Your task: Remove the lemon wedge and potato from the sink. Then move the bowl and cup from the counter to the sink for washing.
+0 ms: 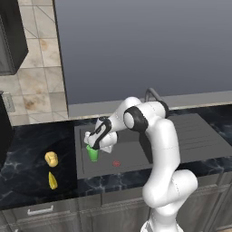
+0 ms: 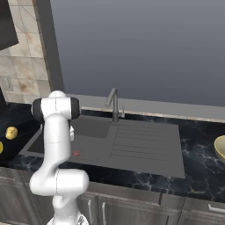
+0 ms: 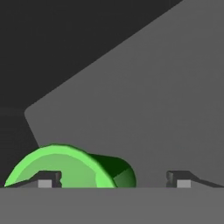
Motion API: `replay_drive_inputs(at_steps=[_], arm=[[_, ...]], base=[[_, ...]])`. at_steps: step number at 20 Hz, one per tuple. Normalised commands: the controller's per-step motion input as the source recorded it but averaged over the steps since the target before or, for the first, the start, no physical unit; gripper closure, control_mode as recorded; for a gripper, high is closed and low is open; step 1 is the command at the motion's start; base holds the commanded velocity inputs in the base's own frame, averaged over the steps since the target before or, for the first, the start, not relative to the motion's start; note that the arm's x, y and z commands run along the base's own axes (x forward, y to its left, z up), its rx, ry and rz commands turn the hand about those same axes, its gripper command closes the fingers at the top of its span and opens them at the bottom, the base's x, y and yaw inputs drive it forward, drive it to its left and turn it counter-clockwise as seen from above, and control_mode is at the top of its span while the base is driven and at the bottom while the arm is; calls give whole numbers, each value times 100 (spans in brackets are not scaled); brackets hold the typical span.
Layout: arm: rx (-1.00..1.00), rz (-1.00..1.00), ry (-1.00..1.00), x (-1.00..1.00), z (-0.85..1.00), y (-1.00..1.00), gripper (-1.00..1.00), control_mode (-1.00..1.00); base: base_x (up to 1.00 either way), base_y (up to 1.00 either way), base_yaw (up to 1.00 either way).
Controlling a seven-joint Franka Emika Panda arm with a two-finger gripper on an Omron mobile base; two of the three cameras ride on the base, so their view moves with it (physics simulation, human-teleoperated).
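1. Green, tapered and handleless, the cup (image 1: 93, 153) is seen low in the basin of the sink (image 1: 136, 168), with the claw (image 1: 92, 146) directly over it. In the hand view the cup (image 3: 72, 168) lies toward one fingertip, and the claw's jaws are spread wide, nothing being gripped.
2. The step in hand is judged to be the release of the cup. The claw is best lifted straight up and clear, so that the rim is not clipped and the cup is not tipped.
3. The potato (image 1: 51, 159) and the lemon wedge (image 1: 53, 181) rest on the bench (image 1: 27, 176) left of the sink, so their removal appears done.
4. The bowl (image 2: 220, 148) is cut off at the right edge of the right base view, and is yet to be moved.
5. Whether the cup stands upright on the basin floor cannot be told.
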Motion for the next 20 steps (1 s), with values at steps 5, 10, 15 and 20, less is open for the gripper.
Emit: replay_drive_inputs(at_steps=[5, 10, 15, 20], arm=[[0, 0, 0, -11, -5, 12, -100, -100], [0, 0, 0, -17, -6, 6, -100, -100], [0, 0, 0, -26, -6, 1, -100, -100], [0, 0, -1, -20, -1, -1, -100, -100]], base=[[0, 0, 0], [0, 0, 0], [0, 0, 0], [0, 0, 0]])
